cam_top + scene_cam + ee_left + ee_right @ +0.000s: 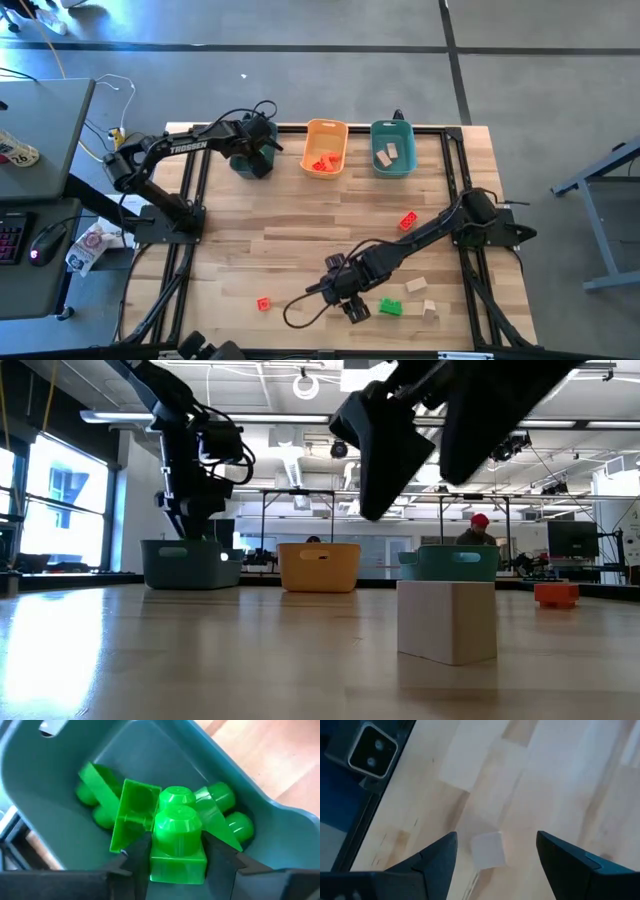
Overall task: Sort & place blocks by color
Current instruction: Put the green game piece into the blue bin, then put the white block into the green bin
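Observation:
My left gripper (177, 862) hangs over the dark teal bin (250, 160) at the table's far left and is shut on a green block (177, 845). Other green blocks (125, 815) lie in that bin. My right gripper (495, 850) is open near the table's near edge (345, 295), above a pale tan block (487, 850) that stands on the table (447, 620) between the fingers' lines, untouched. Loose on the table are a green block (390, 307), two more tan blocks (416, 287) and two red blocks (407, 221). My left gripper pinches the green block by its two opposite side walls (197, 862) between both fingers, coming from above and pointing down into the bin. The block's two studs (175, 800) face the wrist camera. Whether it rests on the blocks beneath, I cannot tell.
An orange bin (325, 148) with red blocks and a teal bin (393, 148) with tan blocks stand along the far edge. A red block (263, 304) lies near the near edge. A small camera (372, 747) sits at the near edge by my right gripper.

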Robot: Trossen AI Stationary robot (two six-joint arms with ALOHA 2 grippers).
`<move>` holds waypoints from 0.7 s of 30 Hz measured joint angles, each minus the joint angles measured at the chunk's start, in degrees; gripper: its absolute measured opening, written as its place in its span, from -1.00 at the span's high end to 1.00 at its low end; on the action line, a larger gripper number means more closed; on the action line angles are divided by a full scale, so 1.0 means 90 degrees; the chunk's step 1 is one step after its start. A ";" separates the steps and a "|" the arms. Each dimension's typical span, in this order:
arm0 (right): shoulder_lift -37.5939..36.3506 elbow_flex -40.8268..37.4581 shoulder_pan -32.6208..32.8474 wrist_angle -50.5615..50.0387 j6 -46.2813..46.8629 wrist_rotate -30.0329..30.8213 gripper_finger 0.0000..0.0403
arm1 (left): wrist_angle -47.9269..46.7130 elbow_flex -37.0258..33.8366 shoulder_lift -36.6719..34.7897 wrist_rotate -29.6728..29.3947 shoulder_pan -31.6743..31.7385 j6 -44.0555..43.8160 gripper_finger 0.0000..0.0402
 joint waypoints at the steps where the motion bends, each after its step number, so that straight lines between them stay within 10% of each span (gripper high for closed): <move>1: 0.0037 0.0000 0.0032 0.0000 0.0000 0.0019 -0.28 | 0.0010 0.0000 0.0014 0.0044 0.0001 -0.0002 0.34; 21: 0.0647 -0.0007 0.0159 -0.0064 0.0057 0.0261 -0.26 | -0.0305 0.0000 -0.0026 0.0199 -0.0006 -0.0064 -0.14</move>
